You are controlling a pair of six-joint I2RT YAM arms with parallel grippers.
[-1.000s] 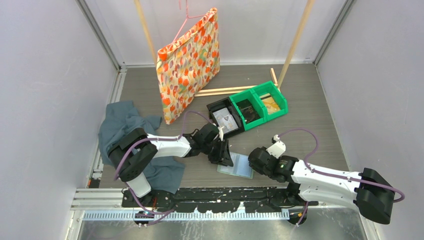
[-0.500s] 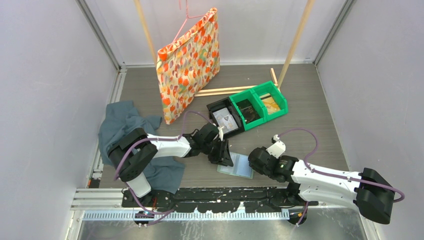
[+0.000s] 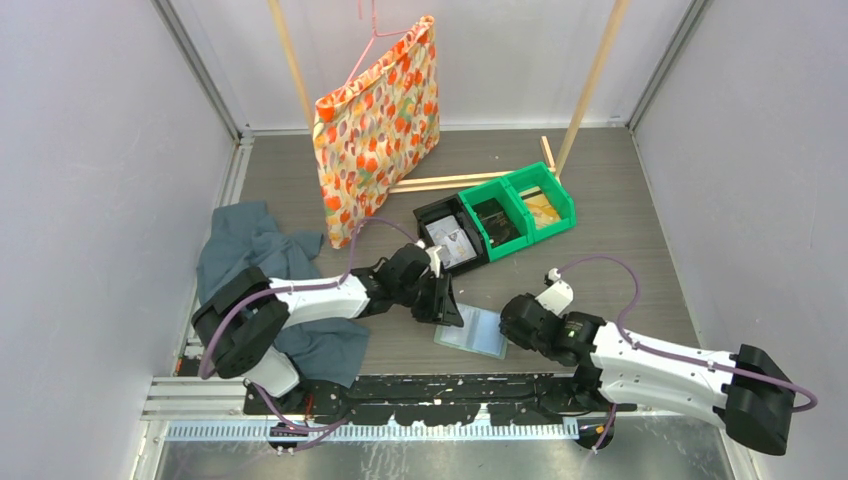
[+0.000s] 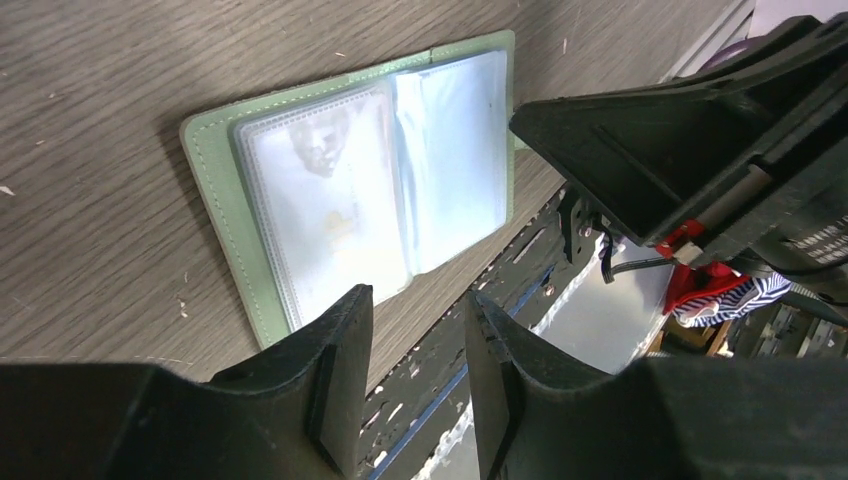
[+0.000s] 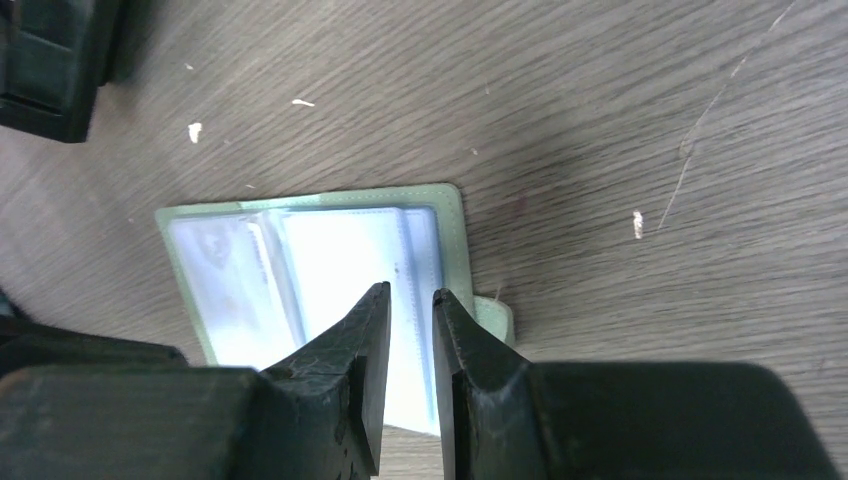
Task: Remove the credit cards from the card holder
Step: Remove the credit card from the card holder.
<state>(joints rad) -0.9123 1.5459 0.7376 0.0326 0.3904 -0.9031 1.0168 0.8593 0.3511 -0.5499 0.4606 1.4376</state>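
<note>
Card holder (image 3: 471,331) open flat on table (image 3: 620,225) | right end effector (image 5: 410,294) over it

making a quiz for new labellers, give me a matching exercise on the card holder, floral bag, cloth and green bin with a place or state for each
Things:
1. card holder
2. floral bag
3. blue-grey cloth
4. green bin

Places or states:
A. hangs from a pink hanger
B. crumpled at the left side
C. stands beside a black tray
D. lies open, flat on the table

Pairs: 1-D; 2-A; 3-B; 4-C
</note>
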